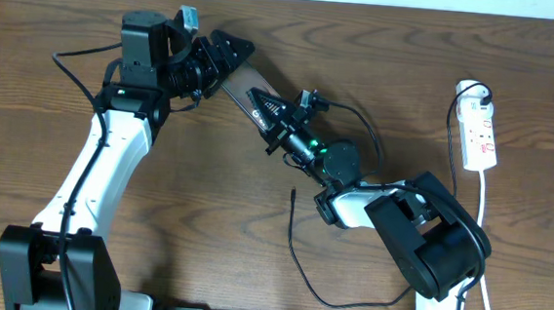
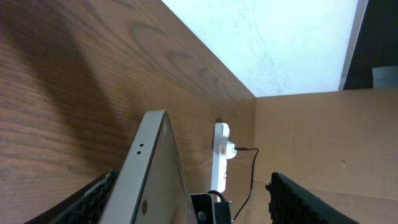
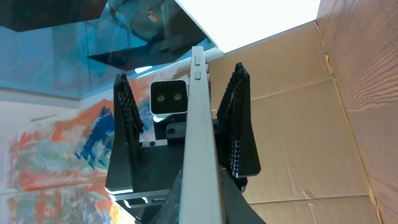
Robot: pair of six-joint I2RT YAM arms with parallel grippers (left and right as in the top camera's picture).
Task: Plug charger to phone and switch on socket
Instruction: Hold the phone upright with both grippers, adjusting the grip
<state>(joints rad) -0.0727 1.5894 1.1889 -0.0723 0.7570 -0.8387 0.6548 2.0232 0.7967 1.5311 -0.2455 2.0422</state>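
My right end effector [image 1: 263, 110] is clenched on one end of the phone [image 1: 246, 78], just left of the frame's centre in the overhead view. In the right wrist view the phone's thin pale edge rises straight up the middle of the frame from between my own fingers.

My left end effector [image 1: 233, 56] sits at the phone's other end, up and to the left, and is released. Its two black fingers [image 2: 93, 199] stand wide apart on either side of the phone. The phone's edge lies close against the finger at lower left of the left wrist view, with a clear gap to the one at lower right.

The charger [image 1: 295, 244] lies loose on the bench [image 1: 382, 45] in the lower centre of the overhead frame. Its plug tip points up the frame, apart from the phone and from both end effectors.

The socket [image 1: 480, 135] lies at the upper right, well apart from everything else, with a black plug in its top end.
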